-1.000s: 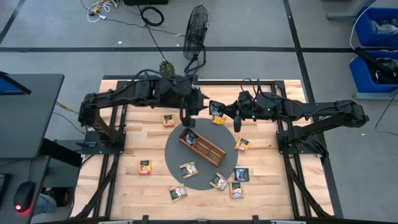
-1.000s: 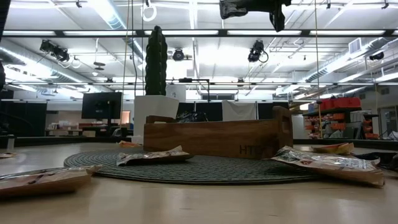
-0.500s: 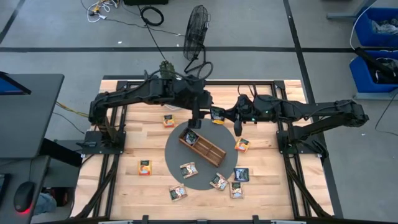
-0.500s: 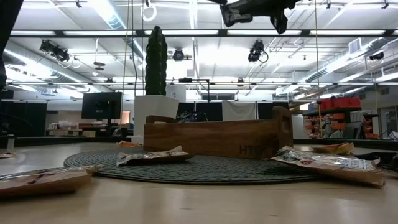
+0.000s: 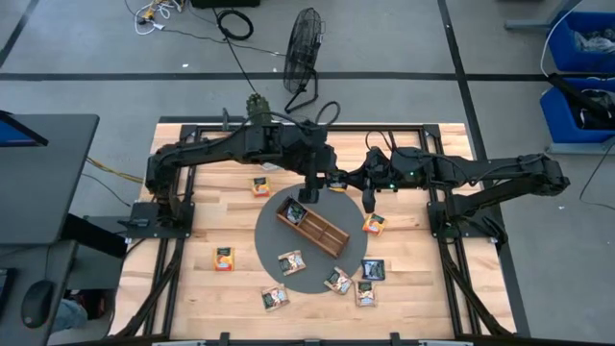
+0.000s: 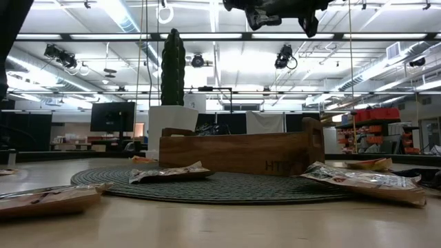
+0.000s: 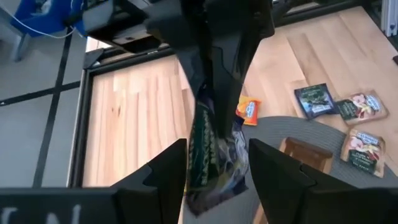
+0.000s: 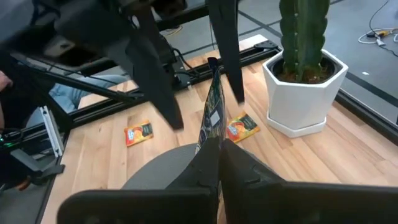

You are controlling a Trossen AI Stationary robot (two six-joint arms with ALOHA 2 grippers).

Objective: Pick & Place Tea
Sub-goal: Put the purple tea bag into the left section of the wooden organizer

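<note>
My right gripper (image 5: 339, 180) is shut on a dark blue-black tea packet (image 7: 211, 149), high above the table's far middle. My left gripper (image 5: 312, 185) is open beside it, its two fingers (image 7: 165, 171) standing on either side of that packet; I cannot tell whether they touch it. The brown wooden divided tray (image 5: 312, 223) rests on a round dark mat (image 5: 274, 240), with one packet (image 5: 295, 212) in its far-left compartment. Other orange (image 5: 223, 258), beige (image 5: 291, 261) and dark (image 5: 373, 269) packets lie flat on the mat and table. My right gripper pinches the dark packet by one end (image 8: 214, 134) between its two shut fingers, coming roughly level from the table's right side. The packet stands on edge and sticks out beyond the fingertips toward my left gripper, lifted clear of the table.
A cactus in a white pot (image 5: 256, 104) stands at the far edge, behind my left arm. Orange packets lie near it (image 5: 260, 185) and right of the tray (image 5: 373, 224). Several packets lie near the mat's front edge (image 5: 337, 281). A black fan (image 5: 306, 38) stands beyond the table.
My left gripper has gone toward the table's right edge, up to my right gripper, and its open fingers now stand around the held dark packet. My right gripper has stayed shut on the packet and shifted only slightly.
</note>
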